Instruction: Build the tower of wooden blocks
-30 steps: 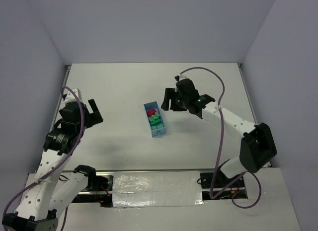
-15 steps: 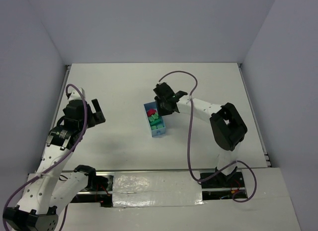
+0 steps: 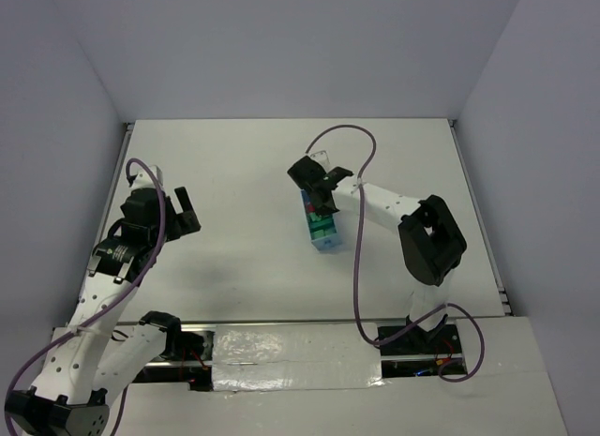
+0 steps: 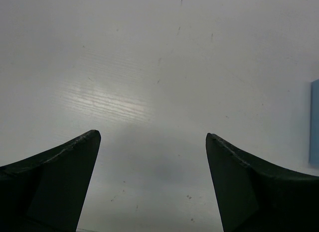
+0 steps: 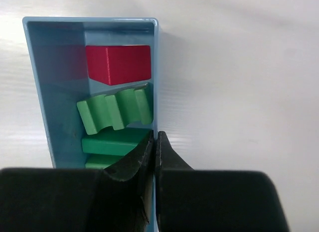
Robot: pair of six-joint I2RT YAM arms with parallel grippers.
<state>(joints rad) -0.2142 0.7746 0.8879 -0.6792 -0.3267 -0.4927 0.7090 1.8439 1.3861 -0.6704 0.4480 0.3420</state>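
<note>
A light-blue tray [image 5: 55, 92] holds the blocks. A red block [image 5: 118, 64] lies at its far end, a notched green block [image 5: 114, 111] in the middle, and flat green blocks [image 5: 112, 142] nearest the fingers. My right gripper [image 5: 155, 137] is shut on the tray's right wall, one finger inside and one outside. From above, the tray [image 3: 328, 246] lies at mid-table under the right gripper [image 3: 319, 203]. My left gripper [image 3: 174, 211] stands open far to the left, with only bare table between its fingers [image 4: 75, 157].
White walls enclose the white table on three sides. A sliver of the tray's blue edge [image 4: 314, 122] shows at the right border of the left wrist view. The right arm's purple cable [image 3: 356, 258] loops over the table's right half.
The right gripper has closed onto the tray's wall. The tray has shifted right and turned more lengthwise. The left arm has barely moved.
</note>
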